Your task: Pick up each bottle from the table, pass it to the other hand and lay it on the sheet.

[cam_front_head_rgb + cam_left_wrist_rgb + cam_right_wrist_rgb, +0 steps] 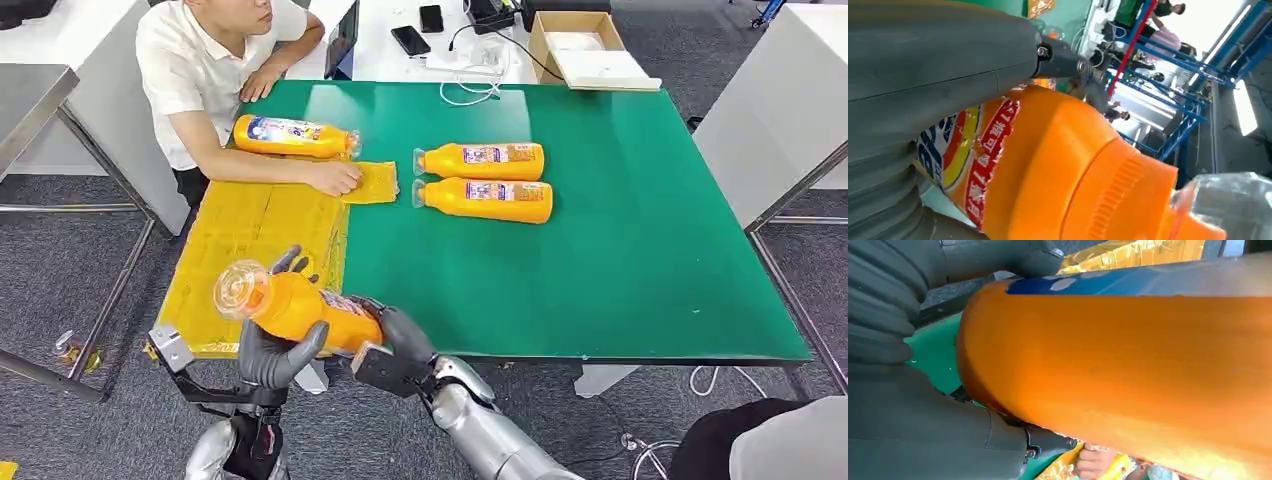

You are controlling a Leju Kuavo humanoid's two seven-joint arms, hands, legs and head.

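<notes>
One bottle (300, 307) in both hands, three on table (620, 250).

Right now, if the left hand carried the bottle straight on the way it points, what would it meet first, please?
Probably nothing on the table: the left hand points up and away over the table's near edge with the held bottle. Beyond lies the person's hand; depth is uncertain.

The label (965, 165) on the bottle (1058, 170) beside the left hand's thumb (938, 70) bears a red strip. On it stand a white "1" and Chinese characters too skewed to read.
</notes>
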